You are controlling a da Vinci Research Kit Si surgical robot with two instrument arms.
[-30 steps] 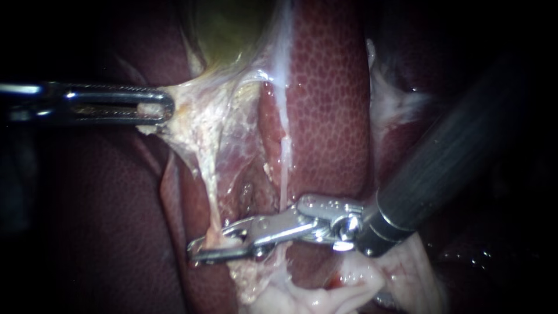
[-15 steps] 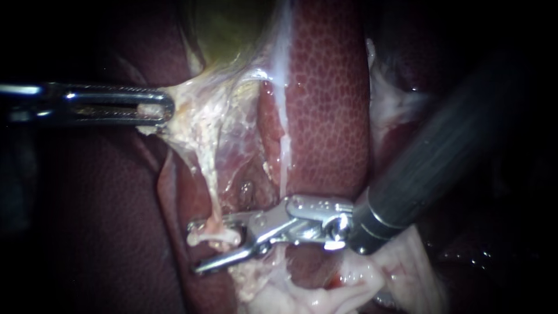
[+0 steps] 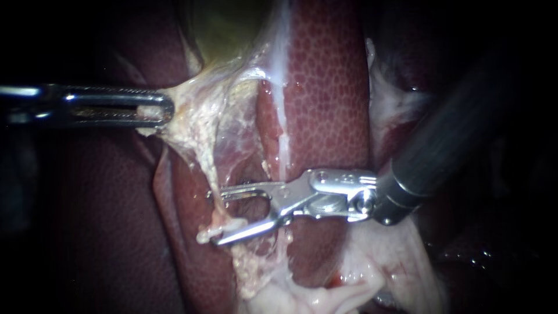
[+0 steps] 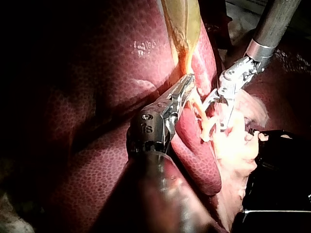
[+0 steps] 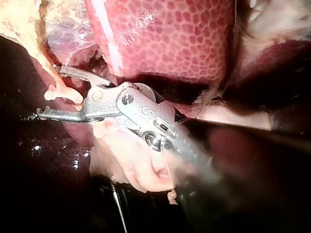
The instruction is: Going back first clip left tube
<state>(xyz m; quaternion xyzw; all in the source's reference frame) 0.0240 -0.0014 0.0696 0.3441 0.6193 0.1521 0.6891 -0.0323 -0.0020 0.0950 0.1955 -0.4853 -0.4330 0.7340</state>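
Released at the right instrument (image 3: pixel 216 215): spread wide, straddling the lower end of the tube (image 3: pixel 208 174), just off the liver (image 3: pixel 331 104) lobe's left edge. Clenched at the left instrument (image 3: pixel 165 109) on pale tissue (image 3: pixel 192 110) under the gallbladder (image 3: pixel 226 29).

left instrument (image 3: pixel 167 108) and right instrument (image 3: pixel 221 216) end in polished metal, the right's shaft (image 3: pixel 453 134) dark and matt; the liver (image 3: pixel 325 87) is wet, glossy and pebbled, the pale tissue (image 3: pixel 197 125) stringy and rough.
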